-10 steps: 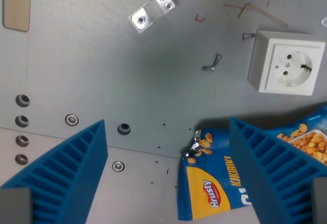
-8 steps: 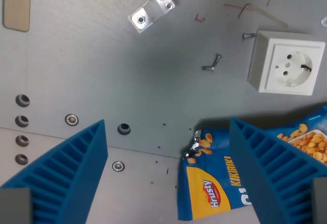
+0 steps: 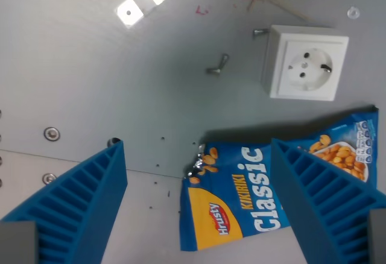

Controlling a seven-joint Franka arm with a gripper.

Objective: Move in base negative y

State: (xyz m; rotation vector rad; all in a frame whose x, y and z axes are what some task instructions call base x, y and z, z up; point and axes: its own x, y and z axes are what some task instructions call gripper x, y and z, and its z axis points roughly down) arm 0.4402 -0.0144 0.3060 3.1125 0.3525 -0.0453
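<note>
My gripper (image 3: 199, 201) is open and empty, its two blue ribbed fingers (image 3: 75, 207) at the bottom left and bottom right of the wrist view. It hangs above a grey metal table (image 3: 120, 83). A blue Hrusty Classic peanut snack bag (image 3: 241, 201) lies flat between and under the fingers, its right part hidden behind the right finger. The fingers do not touch it.
A white wall socket (image 3: 304, 70) stands at the upper right. A shiny metal bracket (image 3: 143, 0) lies at the top left. A small wing screw (image 3: 217, 66) and a bolt (image 3: 259, 32) lie near the socket. Screw heads (image 3: 51, 134) sit in the plate at left.
The whole scene has shifted left and up in the view, so the camera has moved. More of the snack bag now shows. The fingers stay open.
</note>
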